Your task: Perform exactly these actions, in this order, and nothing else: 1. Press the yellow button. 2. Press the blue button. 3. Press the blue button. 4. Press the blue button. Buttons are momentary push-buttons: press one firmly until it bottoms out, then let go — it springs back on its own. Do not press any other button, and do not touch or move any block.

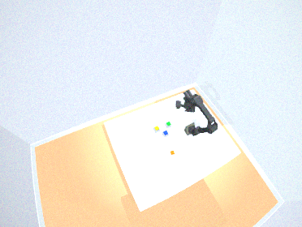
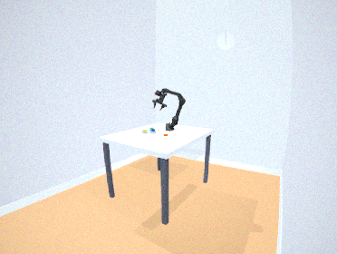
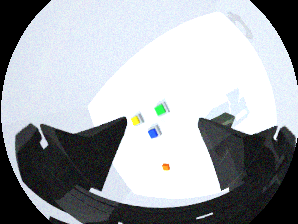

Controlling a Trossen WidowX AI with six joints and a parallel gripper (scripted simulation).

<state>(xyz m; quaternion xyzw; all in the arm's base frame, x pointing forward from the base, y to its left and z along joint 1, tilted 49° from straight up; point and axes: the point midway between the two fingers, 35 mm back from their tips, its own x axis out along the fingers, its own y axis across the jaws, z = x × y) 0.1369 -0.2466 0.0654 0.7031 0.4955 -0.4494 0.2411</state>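
Observation:
The yellow button (image 1: 157, 128) (image 2: 145, 131) (image 3: 135, 120) and the blue button (image 1: 166, 133) (image 2: 153, 131) (image 3: 153, 133) stand close together on the white table (image 1: 142, 182) (image 2: 181, 141) (image 3: 200, 60). Both look unpressed, though they are small in view. My gripper (image 2: 158, 108) (image 3: 163, 119) is open and empty, high above the table and well clear of both buttons. In the wrist view both buttons show between the fingers, the yellow one beside the left fingertip.
A green button (image 1: 168, 124) (image 2: 151, 129) (image 3: 160, 109) stands close to the yellow and blue ones. A small orange block (image 1: 172, 152) (image 2: 166, 135) (image 3: 166, 167) lies apart from the buttons, beyond the blue one. The arm's base (image 1: 189, 129) (image 2: 169, 127) stands on the table.

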